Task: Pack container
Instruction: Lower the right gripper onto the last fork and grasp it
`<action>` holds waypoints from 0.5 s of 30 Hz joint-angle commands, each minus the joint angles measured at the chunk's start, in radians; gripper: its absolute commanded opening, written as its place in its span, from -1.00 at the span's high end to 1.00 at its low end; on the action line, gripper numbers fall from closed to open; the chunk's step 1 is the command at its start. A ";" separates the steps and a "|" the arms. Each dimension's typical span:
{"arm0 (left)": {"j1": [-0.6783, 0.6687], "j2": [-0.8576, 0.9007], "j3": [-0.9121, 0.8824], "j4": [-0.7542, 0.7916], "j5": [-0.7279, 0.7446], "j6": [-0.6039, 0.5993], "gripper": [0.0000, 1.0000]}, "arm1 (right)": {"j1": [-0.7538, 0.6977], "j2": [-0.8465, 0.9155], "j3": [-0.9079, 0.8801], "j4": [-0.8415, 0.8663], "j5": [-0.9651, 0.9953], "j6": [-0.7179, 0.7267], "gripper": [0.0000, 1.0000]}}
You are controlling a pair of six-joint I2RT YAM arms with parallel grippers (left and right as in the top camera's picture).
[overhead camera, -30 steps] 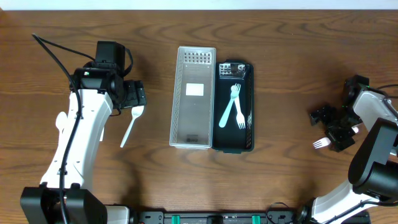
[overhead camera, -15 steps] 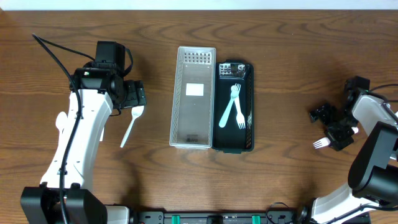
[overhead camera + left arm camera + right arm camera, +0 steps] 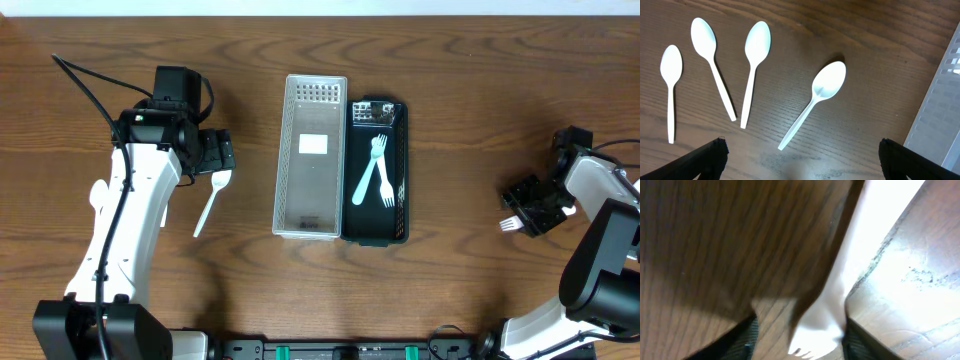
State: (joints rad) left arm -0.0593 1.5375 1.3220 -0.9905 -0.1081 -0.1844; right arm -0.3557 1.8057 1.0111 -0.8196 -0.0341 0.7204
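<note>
Wood table [image 3: 450,100] | tray [image 3: 376,236]: forks [image 3: 378,170] sorted inside | right gripper [image 3: 800,337], right of tray: closing on fork [image 3: 822,320] for packing | left gripper [image 3: 800,160], left of tray: spread wide above spoon [image 3: 816,97].

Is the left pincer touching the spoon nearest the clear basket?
Apart. The left wrist view shows the spoon lying under the open left pincer, a clear gap separating it from both tips.

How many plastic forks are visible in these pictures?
3. Two forks lie crossed in the black tray; a third fork is at the right gripper. More may hide under arms.
</note>
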 commanded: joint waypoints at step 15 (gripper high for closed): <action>0.006 -0.013 0.017 -0.003 -0.008 -0.011 -0.96 | 0.003 0.056 -0.054 0.001 0.018 0.001 0.34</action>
State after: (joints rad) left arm -0.0593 1.5375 1.3220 -0.9905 -0.1081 -0.1844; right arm -0.3557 1.8053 1.0103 -0.8219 -0.0345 0.7227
